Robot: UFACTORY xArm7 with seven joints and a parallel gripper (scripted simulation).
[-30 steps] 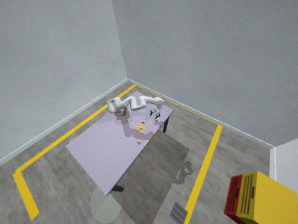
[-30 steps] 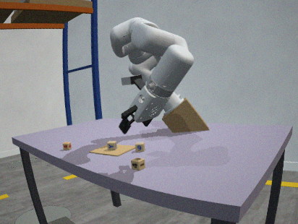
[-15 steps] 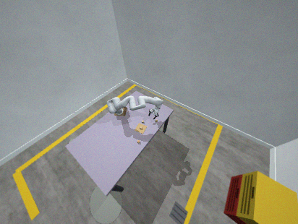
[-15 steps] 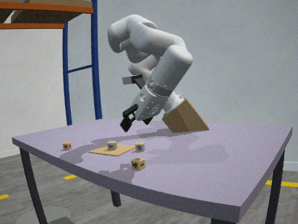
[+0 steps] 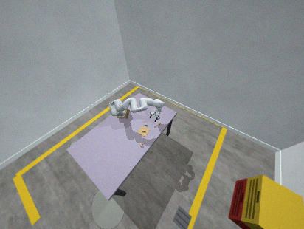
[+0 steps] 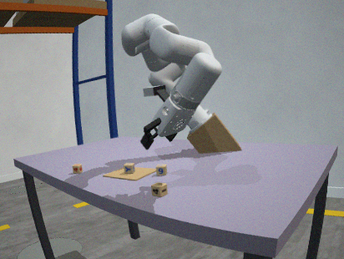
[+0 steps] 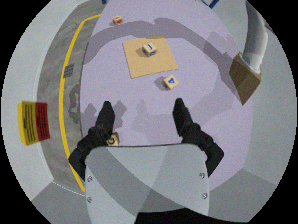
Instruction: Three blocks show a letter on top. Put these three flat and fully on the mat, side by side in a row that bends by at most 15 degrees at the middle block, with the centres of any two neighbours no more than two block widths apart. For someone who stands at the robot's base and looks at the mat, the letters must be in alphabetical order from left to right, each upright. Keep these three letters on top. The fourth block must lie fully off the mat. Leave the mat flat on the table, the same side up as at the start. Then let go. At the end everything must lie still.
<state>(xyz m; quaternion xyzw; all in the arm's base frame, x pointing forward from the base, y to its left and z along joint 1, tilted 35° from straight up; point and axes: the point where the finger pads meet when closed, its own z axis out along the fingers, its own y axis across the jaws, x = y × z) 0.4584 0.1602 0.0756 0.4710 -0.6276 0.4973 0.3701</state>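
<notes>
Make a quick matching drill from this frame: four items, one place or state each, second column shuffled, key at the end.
Items
1. gripper
2. block with blue mark
3. block with red mark
4. block with dark mark

Place or state
A. nearest the table's front edge, off the mat
B. on the mat
C. open, above the table, holding nothing
D. alone out to the left in the exterior view, off the mat

Pairs: 1-C, 2-B, 3-D, 4-A

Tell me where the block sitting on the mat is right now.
In the exterior view the block sits near the middle of the tan mat, left of a block with a blue mark resting on the table just off the mat's right corner.
</notes>
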